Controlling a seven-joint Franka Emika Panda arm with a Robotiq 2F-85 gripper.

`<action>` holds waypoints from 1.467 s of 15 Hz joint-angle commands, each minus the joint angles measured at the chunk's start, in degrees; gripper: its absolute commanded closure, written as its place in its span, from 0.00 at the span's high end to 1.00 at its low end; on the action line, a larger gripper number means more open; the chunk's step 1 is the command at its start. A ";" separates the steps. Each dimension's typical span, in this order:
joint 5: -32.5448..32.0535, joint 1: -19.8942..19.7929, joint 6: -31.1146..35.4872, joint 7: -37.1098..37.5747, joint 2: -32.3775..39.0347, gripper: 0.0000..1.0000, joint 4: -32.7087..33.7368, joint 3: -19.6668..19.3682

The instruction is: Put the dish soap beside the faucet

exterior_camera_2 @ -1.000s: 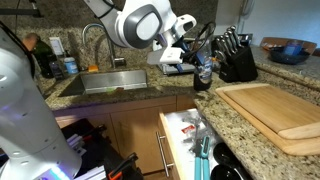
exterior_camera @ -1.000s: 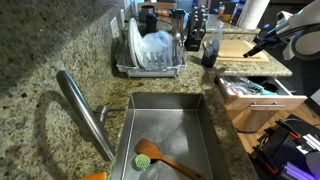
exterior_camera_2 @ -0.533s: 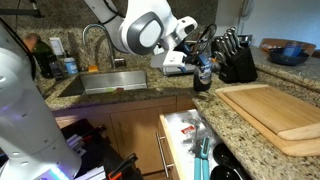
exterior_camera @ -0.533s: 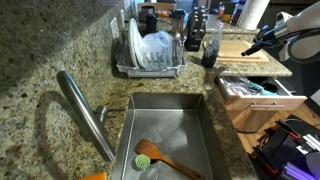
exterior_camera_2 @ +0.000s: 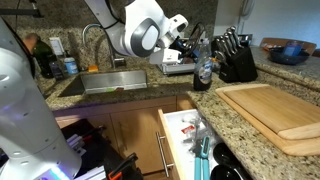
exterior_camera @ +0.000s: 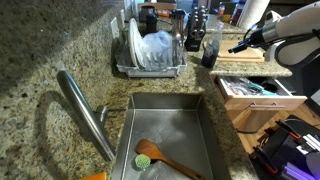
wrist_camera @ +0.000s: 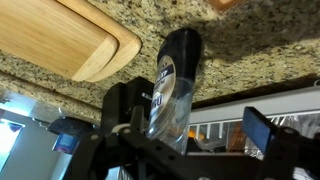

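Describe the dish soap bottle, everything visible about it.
The dish soap is a small dark bottle, paler toward the top, with a light label on its side. It looks like glossy plastic. It stands upright on the speckled granite counter, between the dish rack and the wooden cutting board. The open gripper is level with it. In the wrist view its fingers flank the bottle, and no contact is visible.

Wrist view: dish soap (wrist_camera: 172, 85), one end hidden behind gripper (wrist_camera: 193, 115) body; label blurred. Exterior view: arm (exterior_camera: 295, 35) cut by right edge, wooden spoon (exterior_camera: 170, 160) handle by near edge.
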 commanded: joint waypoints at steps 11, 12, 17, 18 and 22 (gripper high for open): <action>-0.84 -0.22 -0.05 -0.08 -4.92 1.00 2.79 -0.59; -0.85 -0.20 -0.05 -0.07 -4.91 1.00 2.79 -0.59; -2.08 4.55 -0.07 8.03 -3.16 1.00 5.52 -6.25; -1.89 5.18 -0.18 9.64 -2.21 1.00 5.62 -7.04; -1.17 4.53 -0.33 8.68 -3.19 1.00 4.66 -6.14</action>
